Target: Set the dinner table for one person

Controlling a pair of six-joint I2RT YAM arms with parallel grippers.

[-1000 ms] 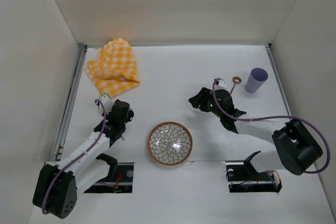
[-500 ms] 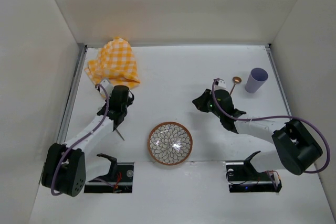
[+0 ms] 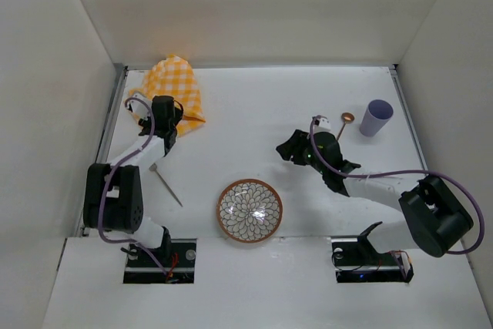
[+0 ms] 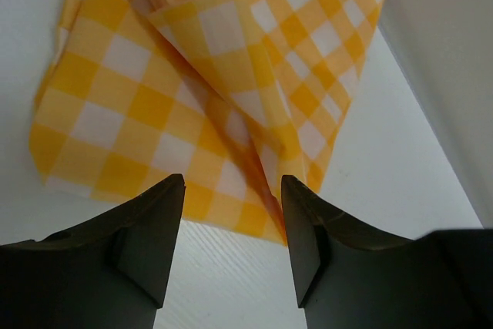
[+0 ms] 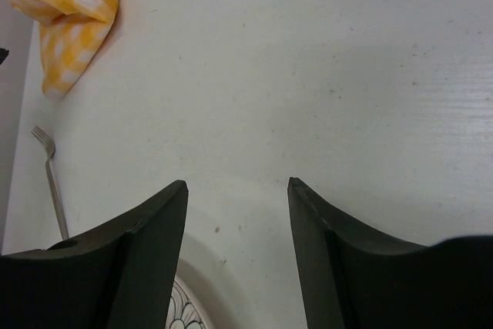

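White worktop (image 3: 254, 98) lies under both arms and carries everything. Left tool (image 4: 231, 182) is spread wide over the near edge of the yellow-and-white checked cloth (image 4: 192, 90) at far left. Right tool (image 5: 237, 184), also parted, hovers over bare surface beyond the flower-patterned bowl (image 3: 249, 211), which shows only its pattern. A fork (image 3: 168, 189) lies left of the bowl. A copper spoon (image 3: 344, 122) sits just beside the lilac cup (image 3: 377, 118).

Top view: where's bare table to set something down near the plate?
Biggest bare patch: beyond the plate, running to the far edge of the dinner table, between checked cloth and right end effector. A narrow strip lies between fork and plate. Crowded: far right around spoon and cup; far left, left end effector at the cloth.
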